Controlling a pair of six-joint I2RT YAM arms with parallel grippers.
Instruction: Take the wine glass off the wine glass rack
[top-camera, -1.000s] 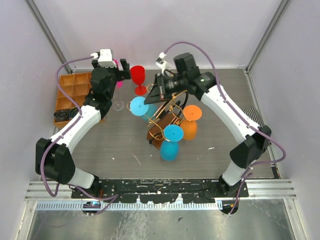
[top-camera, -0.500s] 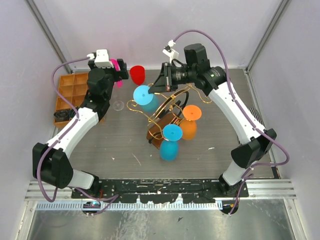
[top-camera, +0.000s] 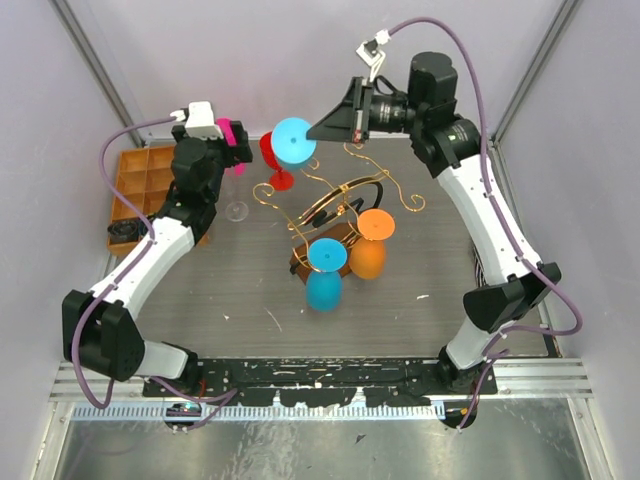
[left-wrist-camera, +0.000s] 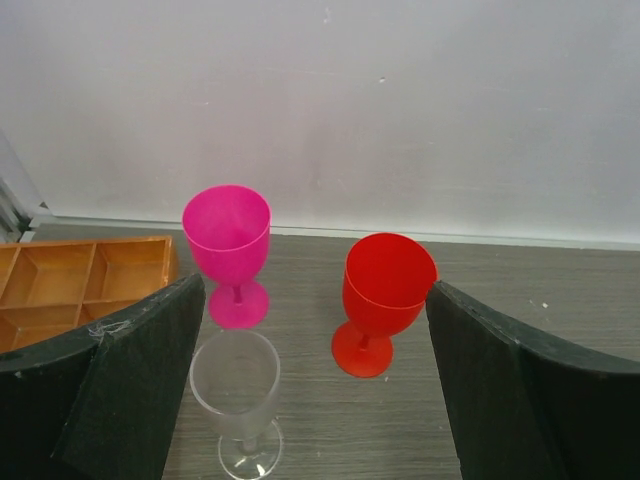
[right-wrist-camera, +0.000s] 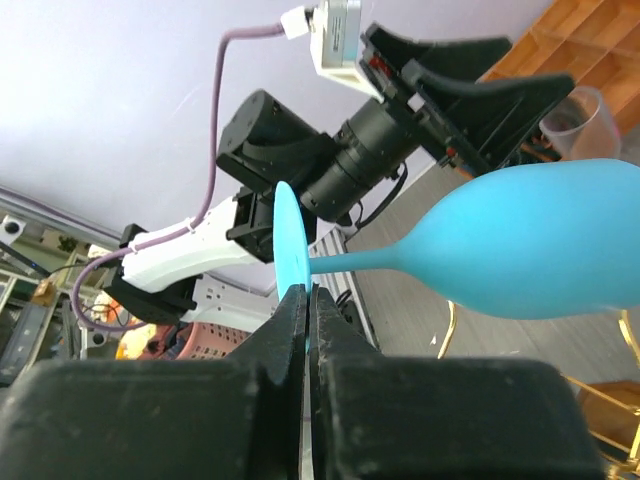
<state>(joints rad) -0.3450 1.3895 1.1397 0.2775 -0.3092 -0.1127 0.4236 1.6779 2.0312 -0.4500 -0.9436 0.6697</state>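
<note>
The right pincer (right-wrist-camera: 306, 300), clamped on the blue wine glass (right-wrist-camera: 530, 255) by its foot, is lifting it clear of the wine glass rack (top-camera: 335, 210) below it, so removal looks nearly done. The left pincer (left-wrist-camera: 315, 330) is hanging wide open.

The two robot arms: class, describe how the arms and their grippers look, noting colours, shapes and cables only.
The left arm and right arm both have white shells on the long links, with black joints and black bases. A purple cable loops along each arm to the wrist. The left gripper and right gripper are black, with broad, wedge-shaped fingers.
</note>
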